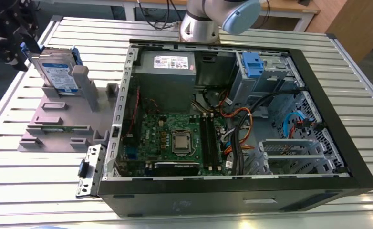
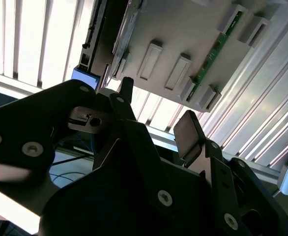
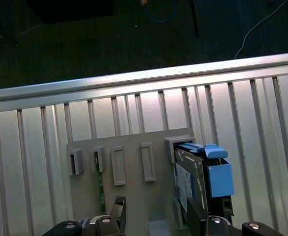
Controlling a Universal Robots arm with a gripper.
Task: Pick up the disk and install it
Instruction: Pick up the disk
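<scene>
Gripper (image 3: 156, 215): jaws spread and empty, as I read it; hanging over the grey holder (image 1: 59, 119), one finger (image 3: 197, 221) close by the disk (image 1: 56, 71)
Disk: on edge in the holder's slot, on the slatted table (image 1: 34, 167), just off the open computer case (image 1: 205, 200) at the exterior view's left; upright, I judge, so its flat faces are free to pinch
Progress: not yet lifted

Lab bench — slatted aluminium table (image 1: 355, 71), opened computer (image 1: 205, 204)
</scene>
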